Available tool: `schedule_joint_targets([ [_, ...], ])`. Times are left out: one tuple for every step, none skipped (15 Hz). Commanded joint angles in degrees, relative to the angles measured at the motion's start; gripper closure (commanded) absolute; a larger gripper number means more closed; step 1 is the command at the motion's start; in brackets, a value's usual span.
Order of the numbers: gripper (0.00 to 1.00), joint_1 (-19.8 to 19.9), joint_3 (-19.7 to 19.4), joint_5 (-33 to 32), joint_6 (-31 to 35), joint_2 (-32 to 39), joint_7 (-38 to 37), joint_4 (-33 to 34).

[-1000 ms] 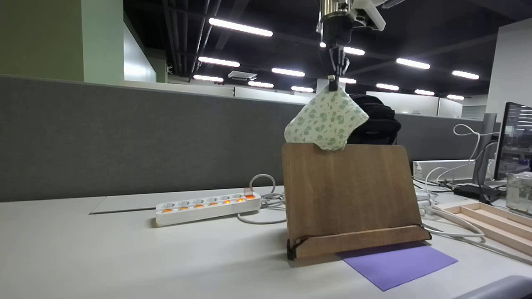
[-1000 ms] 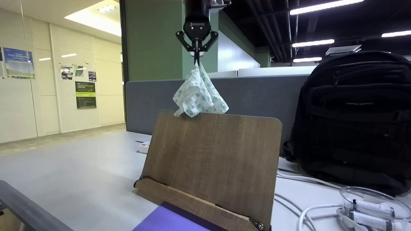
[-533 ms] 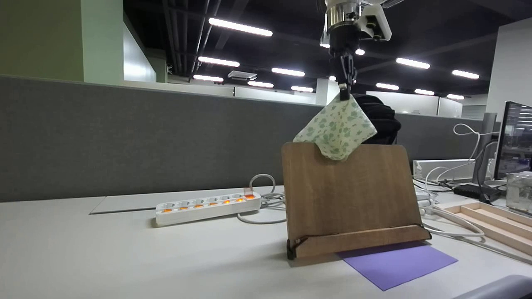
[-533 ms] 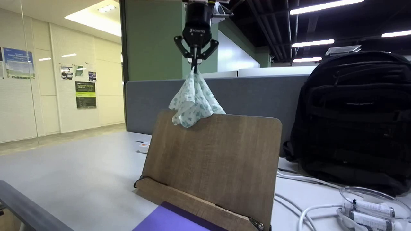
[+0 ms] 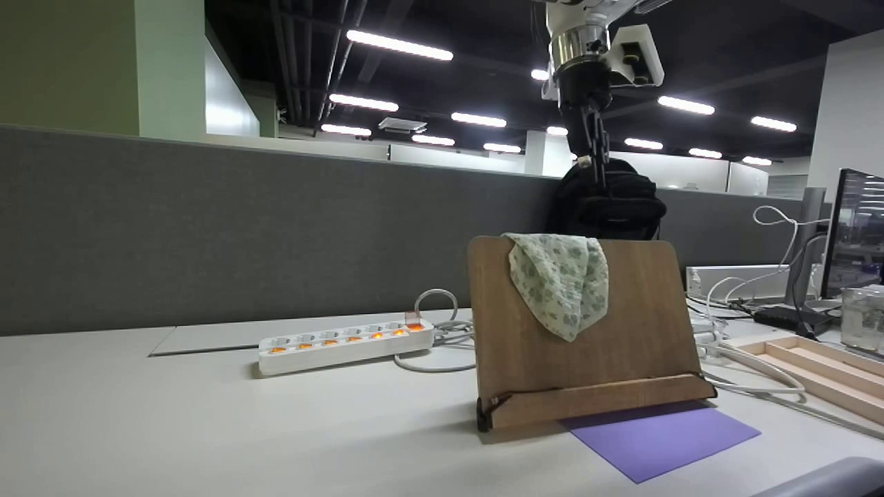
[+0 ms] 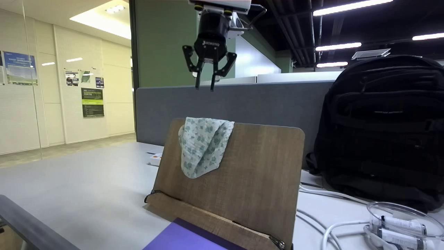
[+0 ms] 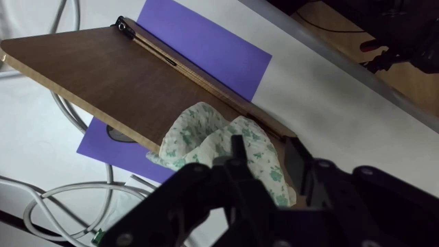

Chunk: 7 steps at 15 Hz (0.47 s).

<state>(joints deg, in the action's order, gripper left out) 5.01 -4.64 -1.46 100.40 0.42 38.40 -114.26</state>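
Observation:
A white cloth with green print [image 5: 563, 283] [image 6: 204, 146] [image 7: 205, 127] is draped over the top edge of a tilted brown wooden stand [image 5: 642, 324] [image 6: 256, 173] [image 7: 103, 75], one part hanging down its front face. Above it, pointing down, is my gripper [image 5: 599, 185] [image 6: 204, 89] [image 7: 264, 139]. Its two fingers stand apart with air between them, as an exterior view and the wrist view show. Neither finger touches the cloth; a gap separates the fingertips from the stand's top edge. Whatever part of the cloth lies behind the stand is mostly hidden.
A purple sheet [image 5: 666, 442] lies under the stand's front. Behind stand a black backpack [image 6: 381, 139] and a grey partition [image 5: 242, 235]. Also on the desk are a white power strip [image 5: 345, 348], loose cables, a light wooden tray [image 5: 822, 386] and a clear container [image 6: 406, 225].
My gripper has come down and, in an exterior view, shifted right. Its fingers have parted and let go of the cloth, which has dropped from hanging in them onto the stand's top edge.

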Motion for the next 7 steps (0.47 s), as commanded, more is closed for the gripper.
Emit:
schedule_joint_targets([
  [0.32, 0.0, 0.0, -0.7, -1.2, -1.3, -0.5, -0.8],
  [0.26, 0.0, -0.1, -0.6, -1.3, -1.5, -0.6, -0.9],
  [0.2, 0.0, -0.1, -0.5, -1.1, -1.7, -0.6, -1.1],
  [0.12, 0.0, -0.1, -0.6, -0.7, -2.0, -0.8, -1.3],
  [0.06, 0.0, -0.1, -0.4, -0.5, -2.4, -0.7, -1.6],
  [0.0, 0.0, -0.2, -0.4, -0.2, -2.9, -0.8, -2.0],
  [0.0, 0.0, -0.2, -0.5, 0.1, -3.4, -1.2, -2.4],
])
